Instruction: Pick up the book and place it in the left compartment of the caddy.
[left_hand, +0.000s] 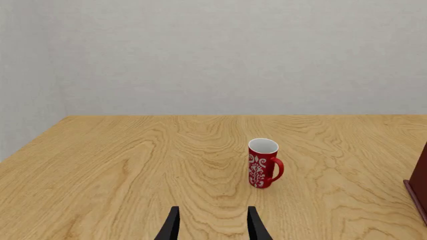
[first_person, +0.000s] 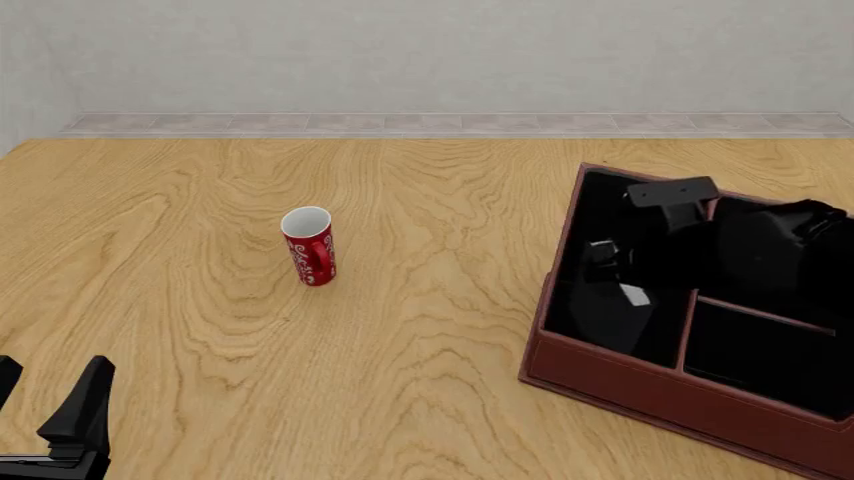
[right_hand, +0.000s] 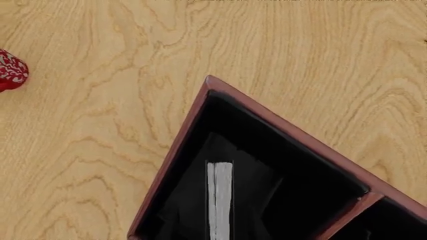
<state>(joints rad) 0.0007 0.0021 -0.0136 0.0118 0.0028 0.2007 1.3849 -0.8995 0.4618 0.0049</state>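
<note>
A: Over the caddy (first_person: 627, 385), the right claw (first_person: 627, 285) hangs inside the left compartment (first_person: 594, 240). Book (right_hand: 219, 200) stands on edge below the wrist, white pages up. Is the claw closed on it?

B: Cannot tell; fingers are lost against the black lining. Left claw (left_hand: 212, 227) is parted, empty, low over the surface (first_person: 400, 330) near the mug (first_person: 310, 246).

A: Advice: confirm the book rests on the floor, then release and lift straight up, clear of the divider.

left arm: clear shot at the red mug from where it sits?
Probably yes. The left gripper sits open, fingers pointed almost at the red mug, with only bare table between them. The caddy stands off to the side, out of the path.
</note>
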